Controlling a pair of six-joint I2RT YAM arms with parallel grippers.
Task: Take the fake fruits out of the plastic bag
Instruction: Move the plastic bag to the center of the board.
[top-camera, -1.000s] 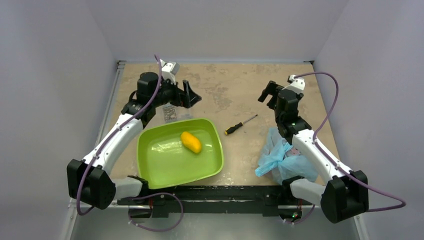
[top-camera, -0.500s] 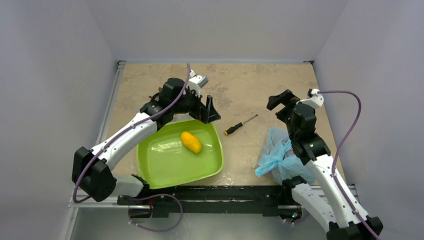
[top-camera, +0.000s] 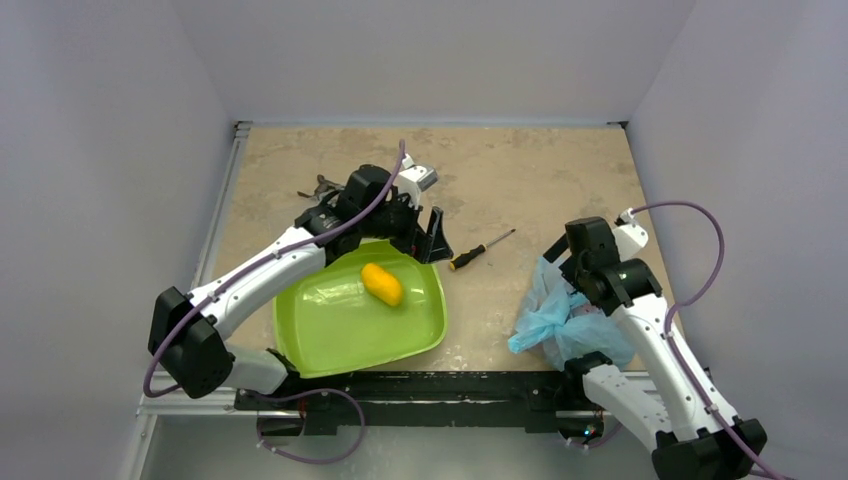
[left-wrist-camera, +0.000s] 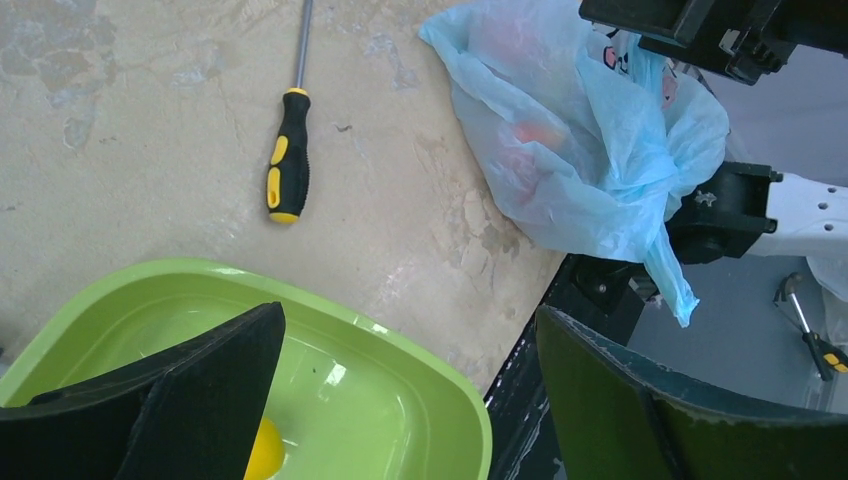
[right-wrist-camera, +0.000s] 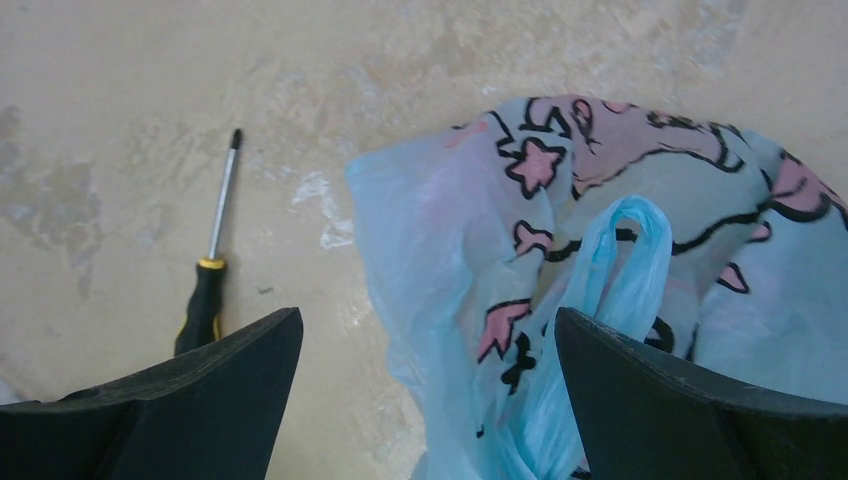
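While its jaws stand spread and empty, the right tool hangs just above the plastic bag, which lies crumpled on the tabletop with fake fruits showing reddish inside. Left of the bag lies a screwdriver; farther left, the left tool, also spread wide, hovers over the rim of the green tray.
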